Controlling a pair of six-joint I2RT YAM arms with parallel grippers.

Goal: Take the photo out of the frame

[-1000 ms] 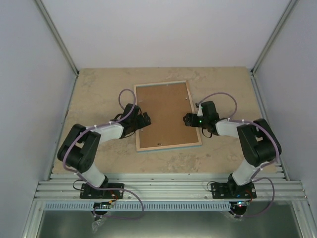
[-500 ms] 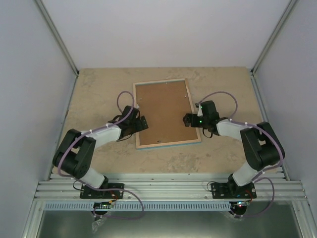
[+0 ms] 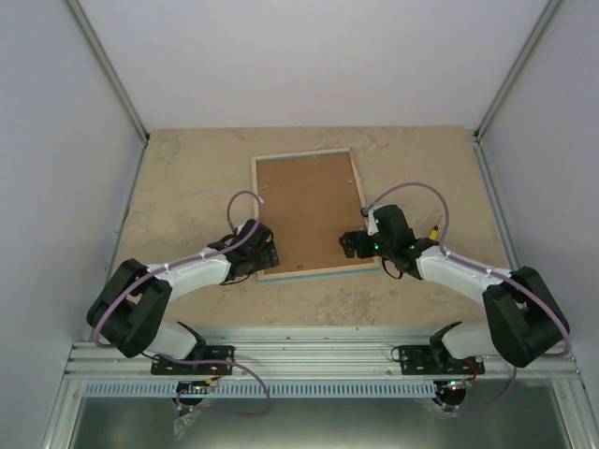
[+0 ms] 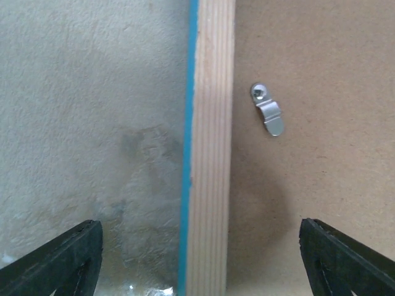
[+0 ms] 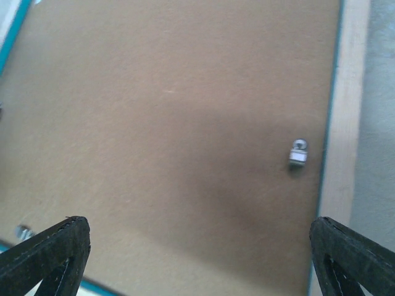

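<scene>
The frame (image 3: pixel 257 215) lies face down on the table with its light wood back edges up and a thin turquoise border. The brown fibreboard backing (image 3: pixel 309 210) fills it. The photo is hidden under the backing. My left gripper (image 3: pixel 265 251) is open and straddles the frame's left wood rail (image 4: pixel 210 154) near the near-left corner; a metal clip (image 4: pixel 266 112) sits on the backing just inside the rail. My right gripper (image 3: pixel 351 243) is open and empty over the backing (image 5: pixel 173 123) near the right rail (image 5: pixel 347 123), where another clip (image 5: pixel 298 152) shows.
The beige stone-patterned tabletop (image 3: pixel 187 178) surrounds the frame. White enclosure walls stand on the left, right and back. An aluminium rail (image 3: pixel 318 355) runs along the near edge, where both arm bases are mounted.
Both grippers have moved toward the near end of the frame: the left down along its left rail, the right down over the backing. The frame has shifted slightly away and left.
</scene>
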